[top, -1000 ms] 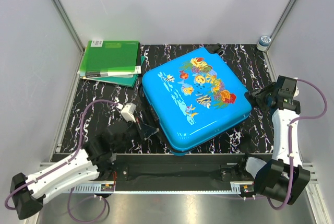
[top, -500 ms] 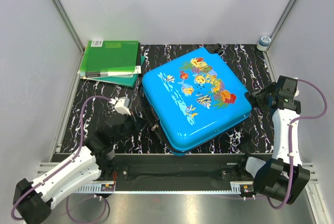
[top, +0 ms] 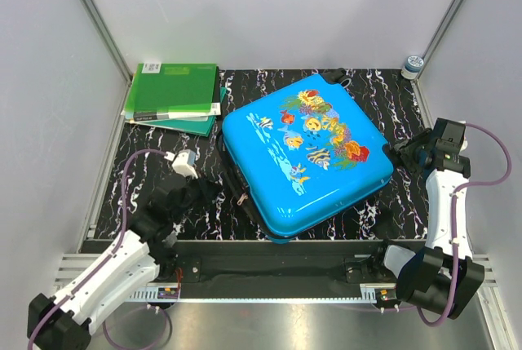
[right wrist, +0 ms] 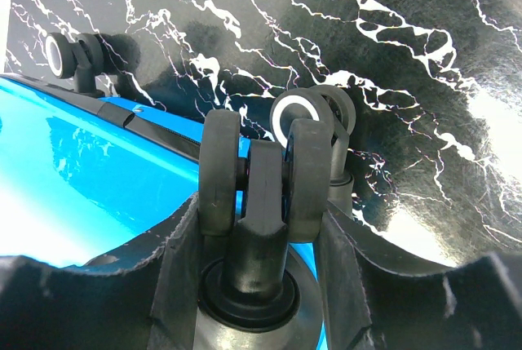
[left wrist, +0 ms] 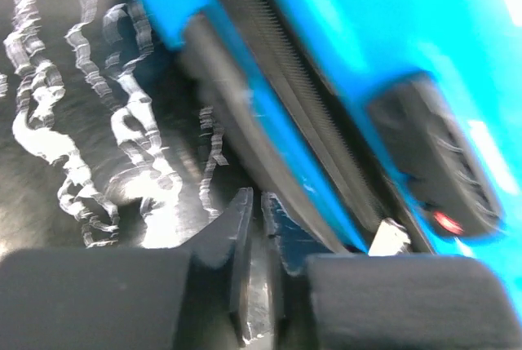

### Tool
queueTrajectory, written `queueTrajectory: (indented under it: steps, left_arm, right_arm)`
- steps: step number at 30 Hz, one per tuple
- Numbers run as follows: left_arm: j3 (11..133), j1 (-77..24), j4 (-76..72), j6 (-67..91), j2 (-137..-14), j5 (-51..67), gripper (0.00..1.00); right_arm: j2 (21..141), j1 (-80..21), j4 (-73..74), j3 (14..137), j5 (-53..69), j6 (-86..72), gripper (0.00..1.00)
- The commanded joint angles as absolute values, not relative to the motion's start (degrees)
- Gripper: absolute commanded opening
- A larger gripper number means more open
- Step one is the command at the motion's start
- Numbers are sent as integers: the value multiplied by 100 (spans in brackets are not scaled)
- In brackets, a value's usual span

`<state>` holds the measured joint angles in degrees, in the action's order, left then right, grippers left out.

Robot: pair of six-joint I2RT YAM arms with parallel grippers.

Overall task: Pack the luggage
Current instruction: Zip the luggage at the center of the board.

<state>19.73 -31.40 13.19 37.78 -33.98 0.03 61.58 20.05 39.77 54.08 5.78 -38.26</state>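
Black marble-effect sheet (top: 371,89) with white veining, covering the table inside a booth of plain pale grey walls (top: 269,7) with aluminium corner posts (top: 92,7).

Item 1: suitcase (top: 306,154), bright blue hard shell with a fish-and-coral print on the lid. It lies flat and closed mid-table, turned at an angle, with its casters toward the right wall.

Item 2: stack of green folders (top: 173,89) in the far left corner, just beside the suitcase. White label strips run along the edges, the print too small to read.

Item 3: small round container (top: 413,64) with a blue top, at the far right corner post. Its markings cannot be read.

Item 4: left gripper (left wrist: 258,219), low over the sheet at the suitcase's near left edge, just beside the black zipper (left wrist: 302,130). The fingers are nearly together, a thin slit between them and nothing in it.

Item 5: right gripper (right wrist: 259,223), at the suitcase's right side. Its fingers are closed on either side of a black twin-wheel caster (right wrist: 261,170); two more casters show beyond.
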Motion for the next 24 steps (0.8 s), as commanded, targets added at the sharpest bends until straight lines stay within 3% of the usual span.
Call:
queueTrajectory:
  steps: [1, 6, 9, 19, 24]
  left_arm:
    - [1864, -3120, 538, 3182, -3050, 1307, 32]
    - [1626, -3129, 79, 3270, -3286, 2021, 61]
    - [1591, -3138, -130, 3331, -3488, 2241, 66]
    - [1591, -3164, -316, 3357, -3709, 2320, 67]
    - [1503, -3208, -570, 3393, -3823, 2671, 56]
  right_arm:
    - [6179, 2030, 3613, 5485, 870, -3182, 0]
    - [6179, 2030, 3542, 5414, 1002, -3190, 0]
    - [6170, 2039, 3533, 5423, 993, -3155, 0]
    - [6091, 2030, 3542, 5388, 1037, -3146, 0]
    - [6064, 2030, 3533, 5388, 1055, -3120, 0]
